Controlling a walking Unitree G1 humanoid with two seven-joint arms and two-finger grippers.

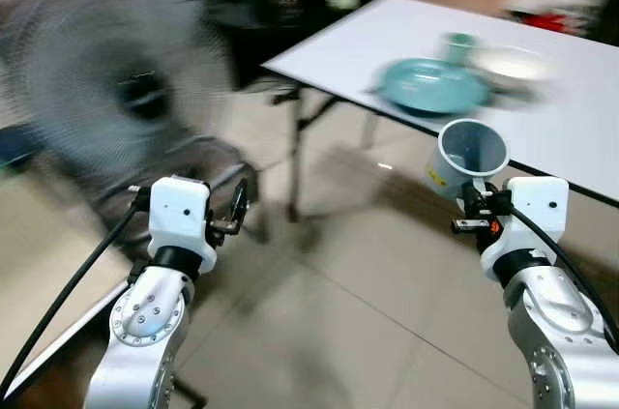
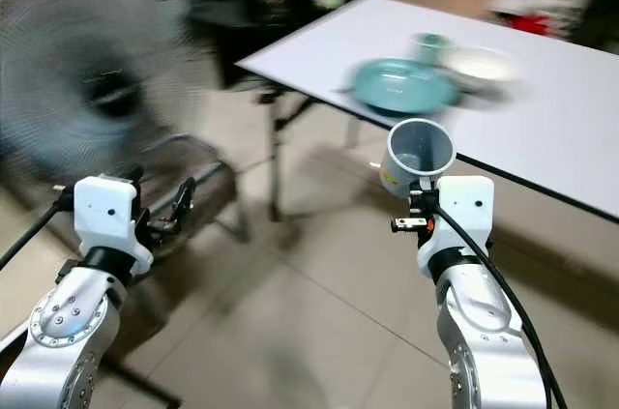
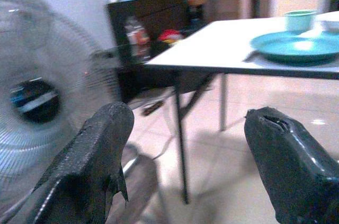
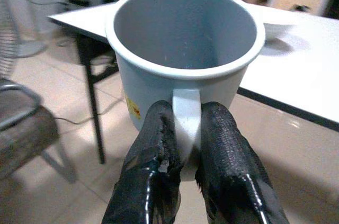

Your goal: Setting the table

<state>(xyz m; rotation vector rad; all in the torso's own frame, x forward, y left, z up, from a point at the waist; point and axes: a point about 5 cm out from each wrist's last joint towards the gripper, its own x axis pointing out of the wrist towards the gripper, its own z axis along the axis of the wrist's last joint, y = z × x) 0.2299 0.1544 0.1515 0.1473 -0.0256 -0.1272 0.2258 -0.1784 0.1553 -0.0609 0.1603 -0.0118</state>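
The right gripper (image 4: 186, 144) pinched the handle of a grey mug (image 4: 183, 49) (upright), held in the air just short of the white table (image 1: 580, 129). The left gripper (image 3: 185, 144) gaped wide, holding nothing.

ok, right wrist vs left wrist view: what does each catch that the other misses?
Right wrist view alone: the grey mug, its handle pinched between the right gripper jaws, mouth open toward the camera, inside looks empty. Left wrist view alone: the left gripper jaws spread with nothing between them, the standing fan, the teal plate and a green cup behind it. Both: the white table, its dark legs and the tiled floor.
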